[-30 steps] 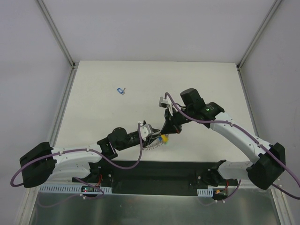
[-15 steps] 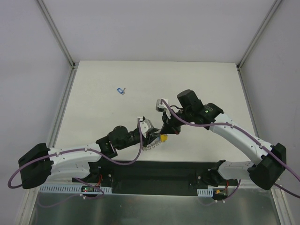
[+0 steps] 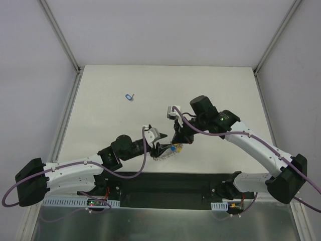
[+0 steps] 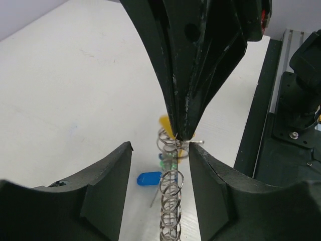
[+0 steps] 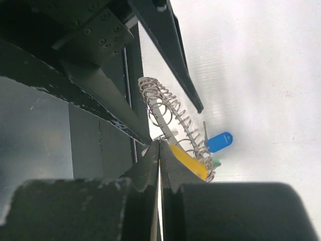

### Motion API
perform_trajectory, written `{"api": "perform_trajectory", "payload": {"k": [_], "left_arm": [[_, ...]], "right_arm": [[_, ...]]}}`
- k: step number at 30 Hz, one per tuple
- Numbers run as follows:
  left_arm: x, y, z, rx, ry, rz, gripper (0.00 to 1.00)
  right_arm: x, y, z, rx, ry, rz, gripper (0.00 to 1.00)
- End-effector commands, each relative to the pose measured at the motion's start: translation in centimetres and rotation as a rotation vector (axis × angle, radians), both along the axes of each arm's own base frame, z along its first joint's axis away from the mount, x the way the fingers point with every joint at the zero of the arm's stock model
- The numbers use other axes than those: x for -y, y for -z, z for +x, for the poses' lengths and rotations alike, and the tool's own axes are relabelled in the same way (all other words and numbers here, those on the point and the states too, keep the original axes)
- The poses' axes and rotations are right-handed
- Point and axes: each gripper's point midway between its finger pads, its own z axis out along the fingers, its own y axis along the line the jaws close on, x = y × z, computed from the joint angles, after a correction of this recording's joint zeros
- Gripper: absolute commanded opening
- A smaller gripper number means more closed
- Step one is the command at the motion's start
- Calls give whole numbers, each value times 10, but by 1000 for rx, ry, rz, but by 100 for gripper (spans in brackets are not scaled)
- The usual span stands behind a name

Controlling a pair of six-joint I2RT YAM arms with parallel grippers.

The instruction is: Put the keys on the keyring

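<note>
Keyring is held up in the air at the right gripper's tips, between the two arms; wire loops along its edge are standing up in a row.

Left gripper is straddling the ring, jaws apart, a loop row running up the gap with space showing on both sides.

Right gripper is coming in from the far side, jaws pressed together, tips meeting the end loop of the ring. A short bit of metal is sticking out at the tips in the left wrist view; whether a key or ring wire is being pinched I cannot tell.

Keys, counted: four.
- yellow tag lying against the right jaw tips, touching the loops
- blue tag just beside the loops
- green tag showing only as a sliver among the loops
- second blue-tagged key lying alone, well apart, toward the far left of the worktop

Whether the three near keys are threaded on I cannot tell.

Views differing: only the top view is showing the lone blue key; there the ring is appearing as a small pale smudge. Wrist views are resolving the loops and the tags
</note>
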Motion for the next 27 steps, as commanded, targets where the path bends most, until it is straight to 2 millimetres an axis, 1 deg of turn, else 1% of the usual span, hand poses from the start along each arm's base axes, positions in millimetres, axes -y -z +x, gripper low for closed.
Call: {"api": "perform_trajectory", "payload": {"k": [1,2,3,6,10,15,18,19,22,27], "left_arm": [[-2,-32,-6,156,46,-35,51],[-2,-34,-6,177,54,-26,52],[-2,-31,-7,206,65,2,55],[0,-31,-8,263,98,50,57],[6,-28,-13,290,162,90,63],[13,-21,-16,277,202,117,64],[14,-19,-16,280,211,132,57],[14,-13,-16,270,215,154,54],[15,-11,-14,272,215,172,47],[19,-15,-12,285,217,172,31]], "right_arm": [[-3,-27,-10,15,-46,74,1],[-3,-28,-11,12,-48,77,1],[-3,-28,-12,9,-50,78,1],[-3,-29,-14,6,-53,82,1],[-2,-30,-14,5,-51,82,1],[-2,-31,-15,8,-50,84,1],[-2,-32,-15,6,-54,87,1],[-2,-33,-15,7,-52,87,1],[-2,-33,-16,2,-56,89,1],[-2,-33,-17,2,-61,88,1]]}}
